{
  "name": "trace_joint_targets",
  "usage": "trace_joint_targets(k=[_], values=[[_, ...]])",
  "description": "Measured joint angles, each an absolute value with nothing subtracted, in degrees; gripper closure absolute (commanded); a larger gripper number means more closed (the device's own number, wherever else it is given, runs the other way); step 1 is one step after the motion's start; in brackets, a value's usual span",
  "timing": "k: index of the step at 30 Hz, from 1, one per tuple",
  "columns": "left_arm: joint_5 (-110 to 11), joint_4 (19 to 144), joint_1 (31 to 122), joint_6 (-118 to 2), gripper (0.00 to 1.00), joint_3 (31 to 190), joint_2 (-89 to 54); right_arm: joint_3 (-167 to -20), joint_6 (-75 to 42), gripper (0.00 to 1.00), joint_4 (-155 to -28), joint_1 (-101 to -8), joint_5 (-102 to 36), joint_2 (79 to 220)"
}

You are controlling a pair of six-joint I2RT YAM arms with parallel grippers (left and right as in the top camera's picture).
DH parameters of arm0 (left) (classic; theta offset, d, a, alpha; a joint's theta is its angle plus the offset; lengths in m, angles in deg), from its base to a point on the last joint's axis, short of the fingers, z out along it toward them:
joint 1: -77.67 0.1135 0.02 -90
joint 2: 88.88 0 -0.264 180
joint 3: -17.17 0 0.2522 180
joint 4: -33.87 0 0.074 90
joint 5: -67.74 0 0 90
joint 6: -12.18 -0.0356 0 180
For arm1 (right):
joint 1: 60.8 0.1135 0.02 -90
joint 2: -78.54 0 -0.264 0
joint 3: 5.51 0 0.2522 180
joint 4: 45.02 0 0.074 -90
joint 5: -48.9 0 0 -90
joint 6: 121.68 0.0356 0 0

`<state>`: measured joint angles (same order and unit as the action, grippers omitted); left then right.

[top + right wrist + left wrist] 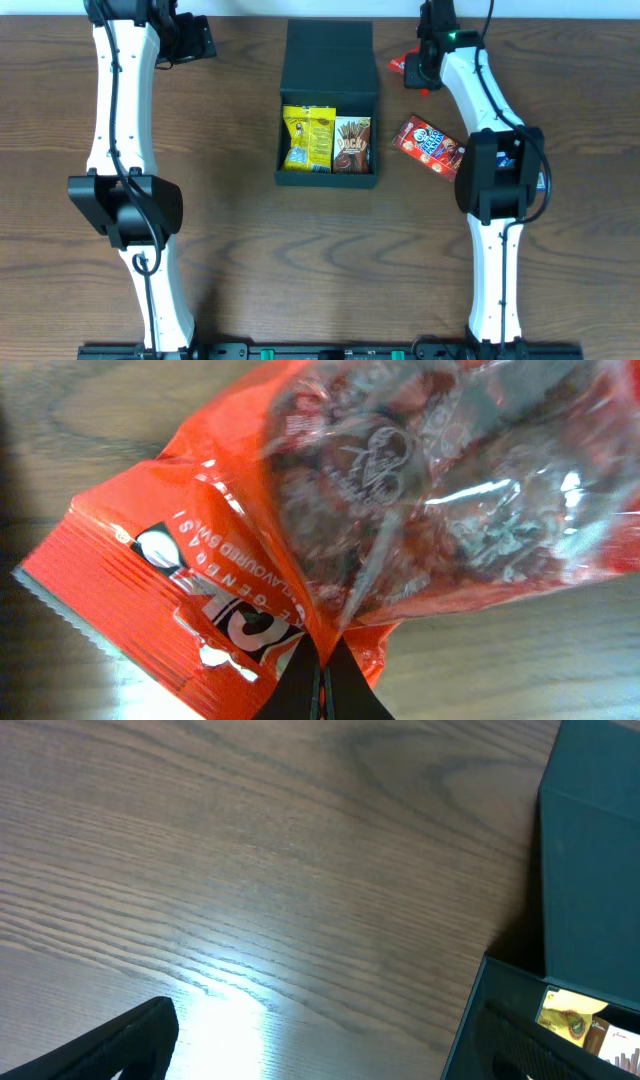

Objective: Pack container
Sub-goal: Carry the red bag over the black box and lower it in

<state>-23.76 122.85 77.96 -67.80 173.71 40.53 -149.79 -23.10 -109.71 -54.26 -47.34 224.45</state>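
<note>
The container (328, 60), a dark greenish-black box with its flap lid folded back, sits at the table's centre; a yellow snack packet (307, 137) and a brown Pocky box (351, 144) lie inside. Its lid (590, 860) and a corner of the yellow packet (570, 1017) show at the right of the left wrist view. My right gripper (322, 645) is shut, pinching the film of an orange-red snack packet (400, 490), right of the lid in the overhead view (408, 66). My left gripper (320, 1065) is open over bare wood at the far left (195, 38), holding nothing.
A second red snack packet (428, 142) lies on the table right of the container, beside my right arm's elbow (497, 175). The left arm (125, 195) stretches along the left side. The wood table (250, 250) runs to the front edge.
</note>
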Motion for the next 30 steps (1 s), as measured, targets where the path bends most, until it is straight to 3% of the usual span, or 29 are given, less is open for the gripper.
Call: trace_joint_targets(k=[13, 24, 30], values=[[-23.74, 122.63, 77.98, -67.8, 0.05, 173.71, 40.53, -152.66, -37.55, 0.99, -115.42, -48.79, -39.39, 199.24], [-23.08, 122.61, 79.82, -67.82, 0.05, 173.71, 40.55, -151.19, -54.29, 0.98, -127.81, -39.57, -24.02, 199.09], [-22.84, 122.61, 80.67, -67.82, 0.05, 173.74, 40.55, -147.74, -59.29, 0.99, -125.08, -36.57, -21.53, 199.13]])
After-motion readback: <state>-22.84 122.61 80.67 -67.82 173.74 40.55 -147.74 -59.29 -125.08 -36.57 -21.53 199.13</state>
